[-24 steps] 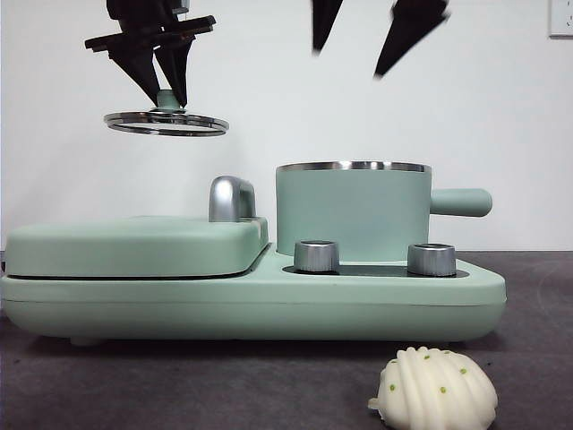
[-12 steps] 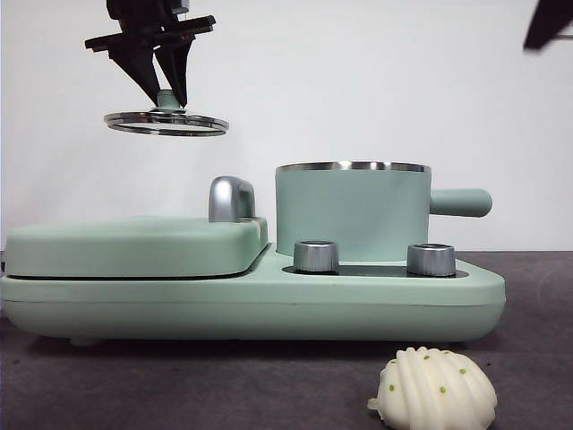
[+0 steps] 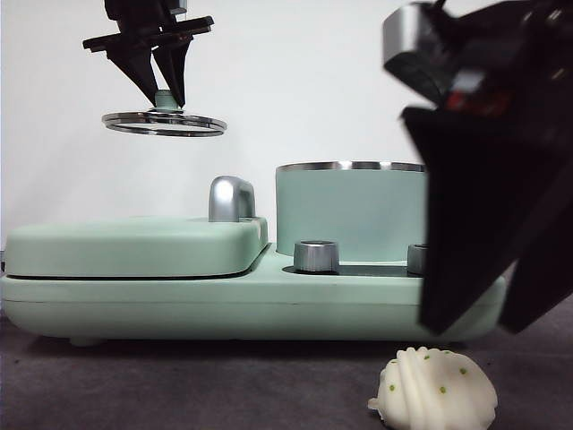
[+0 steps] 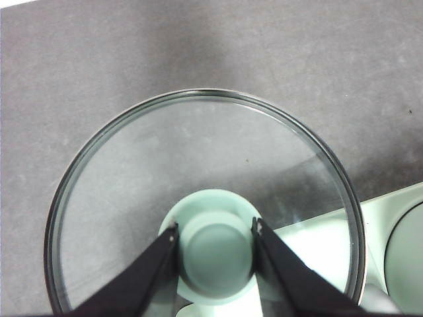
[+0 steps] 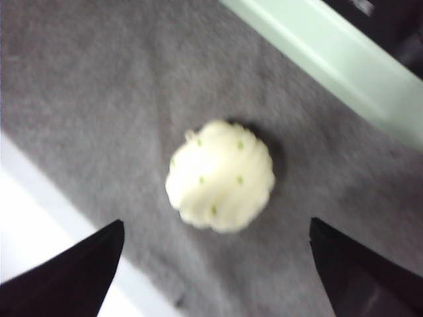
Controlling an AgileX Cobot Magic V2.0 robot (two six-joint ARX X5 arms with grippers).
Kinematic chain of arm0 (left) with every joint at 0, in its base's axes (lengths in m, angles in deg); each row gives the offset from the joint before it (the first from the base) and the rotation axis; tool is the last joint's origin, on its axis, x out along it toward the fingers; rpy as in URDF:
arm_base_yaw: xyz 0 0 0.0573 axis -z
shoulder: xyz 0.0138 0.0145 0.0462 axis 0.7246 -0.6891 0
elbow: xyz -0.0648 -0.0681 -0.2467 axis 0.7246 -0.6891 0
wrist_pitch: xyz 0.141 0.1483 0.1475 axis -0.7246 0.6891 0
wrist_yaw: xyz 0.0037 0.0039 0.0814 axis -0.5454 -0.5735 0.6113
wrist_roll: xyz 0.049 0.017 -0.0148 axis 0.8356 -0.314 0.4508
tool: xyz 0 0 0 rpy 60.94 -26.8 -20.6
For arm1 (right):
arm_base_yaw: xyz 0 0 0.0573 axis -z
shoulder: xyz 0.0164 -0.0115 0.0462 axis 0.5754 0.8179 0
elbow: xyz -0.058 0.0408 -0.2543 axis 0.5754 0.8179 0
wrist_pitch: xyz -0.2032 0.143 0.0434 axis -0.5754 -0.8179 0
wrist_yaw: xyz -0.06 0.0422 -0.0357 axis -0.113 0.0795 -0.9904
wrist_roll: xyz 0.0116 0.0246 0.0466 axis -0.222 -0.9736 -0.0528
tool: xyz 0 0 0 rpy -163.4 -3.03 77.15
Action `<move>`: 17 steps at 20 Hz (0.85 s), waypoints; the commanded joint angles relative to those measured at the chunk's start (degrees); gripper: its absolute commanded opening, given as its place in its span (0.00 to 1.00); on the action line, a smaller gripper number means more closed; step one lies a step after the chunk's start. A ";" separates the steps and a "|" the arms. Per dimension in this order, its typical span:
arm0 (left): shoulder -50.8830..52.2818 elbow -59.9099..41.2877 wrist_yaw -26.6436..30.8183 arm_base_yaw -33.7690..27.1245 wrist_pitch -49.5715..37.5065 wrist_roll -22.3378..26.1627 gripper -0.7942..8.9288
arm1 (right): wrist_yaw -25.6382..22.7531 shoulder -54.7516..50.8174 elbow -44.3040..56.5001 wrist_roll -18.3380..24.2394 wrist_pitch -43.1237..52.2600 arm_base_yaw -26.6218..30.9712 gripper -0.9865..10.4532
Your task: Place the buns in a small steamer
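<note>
Right claw (image 5: 215, 264) now low, spread wide over ridged bun (image 5: 220, 175), blurred, left claw (image 4: 215, 231) still pinching lid (image 4: 132, 198).

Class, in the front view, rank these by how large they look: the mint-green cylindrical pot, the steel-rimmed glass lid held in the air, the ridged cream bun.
1. Mint-green cylindrical pot, though partly hidden.
2. Steel-rimmed glass lid and ridged cream bun: similar width; the bun sits nearer the camera, so unranked.

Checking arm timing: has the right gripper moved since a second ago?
Yes. The right gripper, then only black tips high above the mint-green steamer pot, has come down in front of its handle side, open over the ridged cream-white bun.
</note>
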 commanded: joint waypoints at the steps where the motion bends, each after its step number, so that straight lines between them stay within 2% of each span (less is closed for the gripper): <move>1: -0.39 0.72 -0.11 0.11 1.66 -0.42 0.11 | -1.31 3.19 -0.33 -1.07 2.36 -0.79 0.48; 8: -0.39 0.72 -0.11 0.11 1.66 -0.44 0.11 | -1.46 9.75 -0.33 -0.98 5.16 -0.79 0.47; 14: -0.39 0.72 -0.11 0.11 1.68 -0.44 0.11 | -1.42 11.23 -0.33 -1.01 6.91 -0.79 0.26; 17: -0.39 0.72 -0.13 0.11 1.66 -0.44 0.11 | -1.03 11.21 -0.79 -1.03 7.50 -0.79 0.24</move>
